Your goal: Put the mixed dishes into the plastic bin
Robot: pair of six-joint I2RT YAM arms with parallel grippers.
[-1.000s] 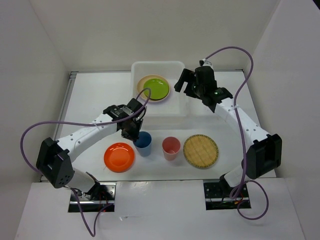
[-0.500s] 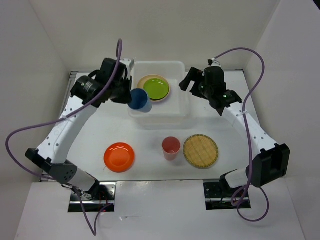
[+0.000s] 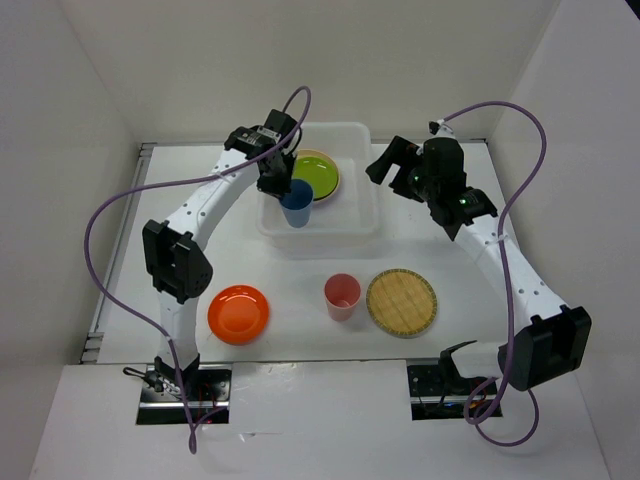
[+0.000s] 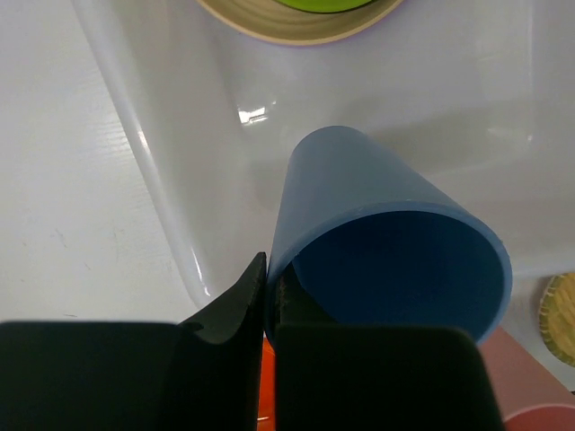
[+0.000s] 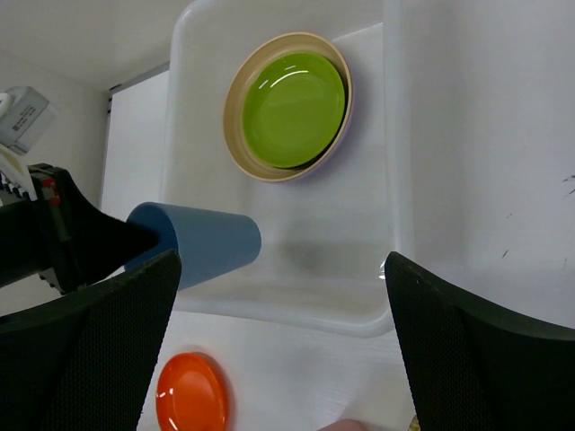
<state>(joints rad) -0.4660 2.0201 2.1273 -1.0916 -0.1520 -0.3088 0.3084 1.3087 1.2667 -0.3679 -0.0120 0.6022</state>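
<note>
The white plastic bin (image 3: 366, 138) sits at the table's back middle. In it lies a lime green plate (image 3: 318, 176) stacked on a pale yellow one. My left gripper (image 3: 284, 186) is shut on the rim of the blue cup (image 3: 296, 204) and holds it over the bin's near left part. The left wrist view shows the jaws pinching the cup's wall (image 4: 386, 242) above the bin floor (image 4: 153, 153). My right gripper (image 3: 394, 166) is open and empty beside the bin's right wall. In the right wrist view the cup (image 5: 202, 247) hangs tilted inside the bin (image 5: 287, 310).
On the table in front of the bin lie an orange plate (image 3: 238, 313), a pink-red cup (image 3: 342, 296) and a woven tan disc (image 3: 401, 302). White walls enclose the table on the left, back and right.
My left gripper lifted the blue cup from the table, swung it back, then over the bin's near left part. The right gripper drifted slightly right.
</note>
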